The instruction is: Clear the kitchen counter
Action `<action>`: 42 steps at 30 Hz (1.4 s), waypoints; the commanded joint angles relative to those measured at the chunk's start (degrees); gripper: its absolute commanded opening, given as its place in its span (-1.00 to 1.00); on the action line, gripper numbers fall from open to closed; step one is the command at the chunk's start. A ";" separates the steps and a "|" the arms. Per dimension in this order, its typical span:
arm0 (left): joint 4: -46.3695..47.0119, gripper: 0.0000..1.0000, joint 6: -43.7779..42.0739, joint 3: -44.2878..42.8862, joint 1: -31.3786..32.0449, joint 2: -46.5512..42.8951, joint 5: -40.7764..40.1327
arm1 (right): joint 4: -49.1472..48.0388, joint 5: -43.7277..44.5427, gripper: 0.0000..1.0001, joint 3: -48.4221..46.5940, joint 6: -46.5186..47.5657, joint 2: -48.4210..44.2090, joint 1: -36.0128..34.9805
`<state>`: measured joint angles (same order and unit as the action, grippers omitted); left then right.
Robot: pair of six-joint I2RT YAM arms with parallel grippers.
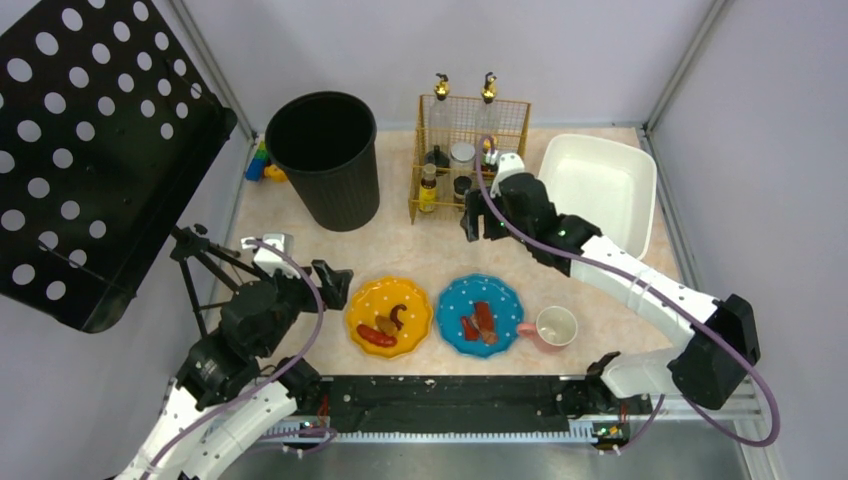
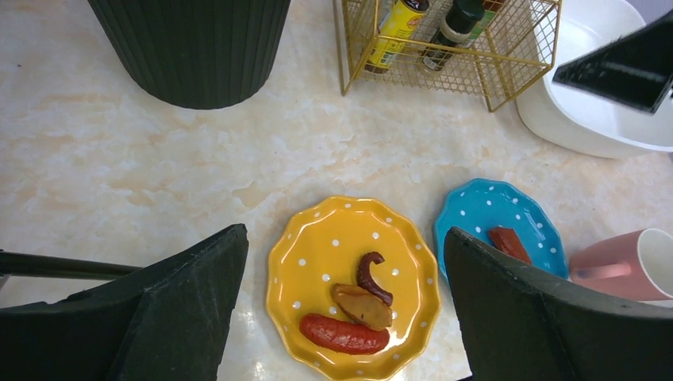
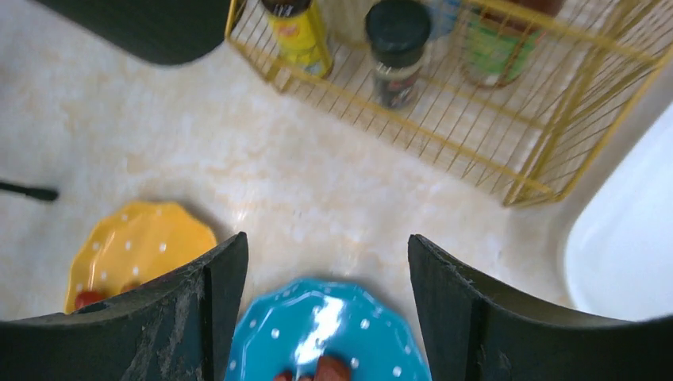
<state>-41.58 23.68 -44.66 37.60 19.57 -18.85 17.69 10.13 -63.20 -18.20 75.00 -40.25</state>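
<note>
- Left end effector: spread wide, empty, beside the yellow polka-dot plate at the front of the pale marbled desk.
- Right end effector: partly spread, empty, slightly lower, just past the blue dotted plate.
- Looks like a plate pickup is the step; next it needs to drop onto a rim.

kitchen counter: plates, mug, bin, rack

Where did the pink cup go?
In the top view, the pink cup stands on the counter near the front, on the right side, just right of the blue plate.
</note>
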 commanded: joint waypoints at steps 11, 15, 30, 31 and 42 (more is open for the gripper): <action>-2.48 0.84 19.08 2.81 -0.23 8.80 -1.85 | -4.71 -13.36 0.40 7.83 -2.75 1.02 -8.22; -5.52 0.81 25.55 4.05 -0.25 11.04 -3.93 | -7.05 -15.54 0.40 7.14 -2.09 5.07 -9.36; -6.27 0.68 39.28 14.91 -0.19 15.77 -2.32 | -12.14 -23.60 0.37 0.70 -0.14 21.02 -9.41; -6.05 0.64 39.66 15.67 -0.21 15.64 -2.08 | -12.42 -23.80 0.36 0.55 -0.24 21.68 -9.41; -3.65 0.31 43.90 23.02 -0.19 13.92 0.36 | -13.91 -28.32 0.04 -0.58 -0.83 26.50 -9.46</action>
<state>-47.57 65.04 -22.85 37.56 34.96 -18.83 6.48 -15.20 -60.58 -19.11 100.27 -49.15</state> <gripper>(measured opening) 0.666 0.554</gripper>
